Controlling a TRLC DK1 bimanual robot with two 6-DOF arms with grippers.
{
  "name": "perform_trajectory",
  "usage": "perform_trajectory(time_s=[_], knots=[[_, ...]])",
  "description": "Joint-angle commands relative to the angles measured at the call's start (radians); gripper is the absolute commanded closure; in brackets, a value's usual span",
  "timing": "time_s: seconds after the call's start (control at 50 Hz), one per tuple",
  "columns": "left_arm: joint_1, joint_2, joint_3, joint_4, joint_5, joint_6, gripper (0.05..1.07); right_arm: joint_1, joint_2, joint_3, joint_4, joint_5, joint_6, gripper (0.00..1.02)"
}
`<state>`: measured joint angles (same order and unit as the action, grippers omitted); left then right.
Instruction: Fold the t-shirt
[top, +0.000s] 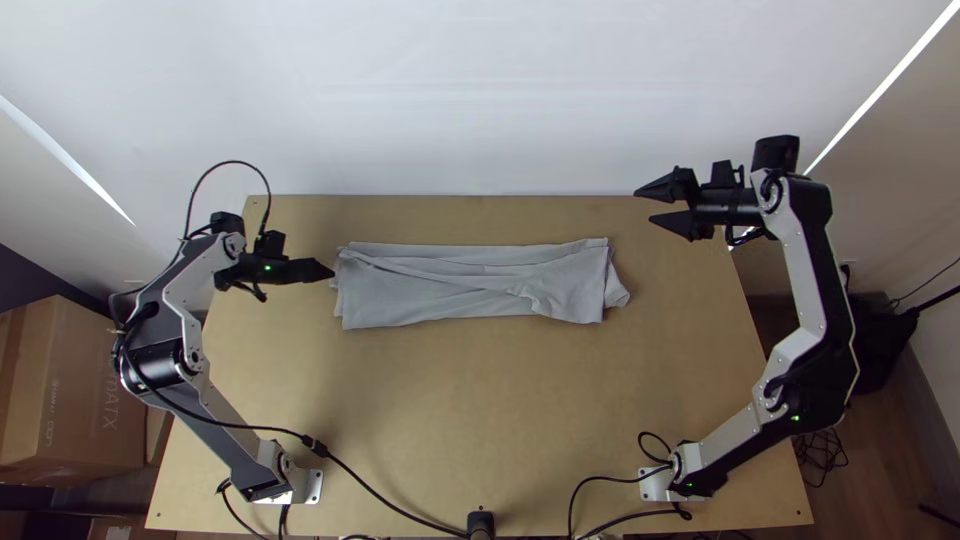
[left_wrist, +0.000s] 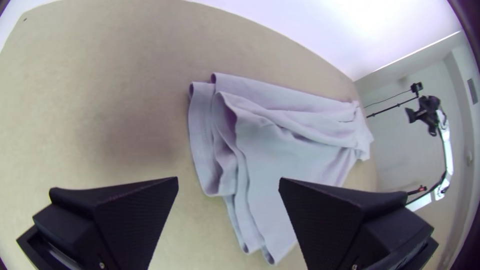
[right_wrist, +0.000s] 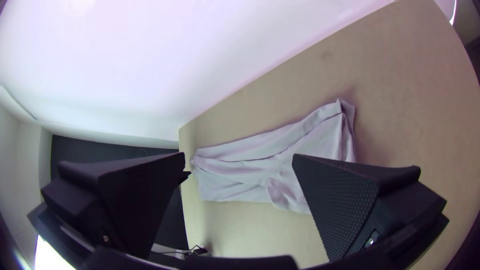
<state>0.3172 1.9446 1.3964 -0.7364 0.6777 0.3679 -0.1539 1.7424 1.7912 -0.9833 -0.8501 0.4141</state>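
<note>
The shirt (top: 470, 290) lies flat on the counter (top: 470, 400) in a long, light grey strip, folded in layers and running crosswise between the two tools. One end is just beside the tips of the left tool (top: 332, 271); the strip stretches from there toward the right tool's side. Neither tool holds any of it.

The left tool is wide, its two black fingers (left_wrist: 120, 215) well apart. It points inward along the strip. At the end next to it, the layers sit unevenly: their edges are stepped, and one curls up into a small open fold. A long crease slants from this end toward the middle.

The right tool (top: 643, 205) is wide too, with a clear gap between its fingers (right_wrist: 340, 205). It points inward from beyond the shirt's other end, and sits farther toward the wall (top: 480, 100) than the cloth does. The shirt's end on that side is rumpled, and a small corner juts out past the main edge, nearer the arms' bases than the right tool is. Between that end and the middle, the cloth gathers in a soft pucker.

Behind the left tool, past its arm, is a brown box (top: 75, 400). A black cable (top: 380, 490) runs from that arm to the counter's near edge.
</note>
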Motion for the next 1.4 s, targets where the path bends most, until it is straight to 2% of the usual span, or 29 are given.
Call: perform_trajectory(time_s=[0.0,0.18,0.48,0.54,0.76,0.78,0.9,1.16,1.38], knots=[[-0.046,0.04,-0.045,0.04,-0.023,-0.047,0.11,-0.012,-0.052,-0.021,0.008,-0.014,0.034,0.03],[-0.119,0.05,-0.059,0.092,-0.058,-0.092,0.11,-0.013,-0.084,-0.026,0.008,-0.014,0.037,0.03],[-0.237,0.036,-0.06,0.201,-0.115,-0.228,0.12,-0.006,-0.123,-0.047,0.009,-0.015,0.038,0.03],[-0.247,0.027,-0.063,0.221,-0.135,-0.261,0.26,-0.003,-0.133,-0.055,0.011,-0.014,0.038,0.03],[-0.208,-0.072,-0.137,0.285,-0.136,-0.29,1.01,0.002,-0.162,-0.087,0.021,-0.014,0.032,0.03],[-0.194,-0.082,-0.143,0.29,-0.136,-0.287,1.05,0.002,-0.165,-0.09,0.023,-0.014,0.031,0.03],[-0.099,-0.13,-0.174,0.272,-0.13,-0.242,1.05,0.002,-0.184,-0.124,0.034,-0.014,0.022,0.03],[0.18,-0.124,-0.056,0.046,-0.09,-0.04,1.05,0.004,-0.208,-0.211,0.086,-0.014,0.012,0.03],[0.235,-0.144,0.133,-0.227,-0.064,0.016,1.05,0.017,-0.213,-0.257,0.112,-0.012,0.006,0.03]])
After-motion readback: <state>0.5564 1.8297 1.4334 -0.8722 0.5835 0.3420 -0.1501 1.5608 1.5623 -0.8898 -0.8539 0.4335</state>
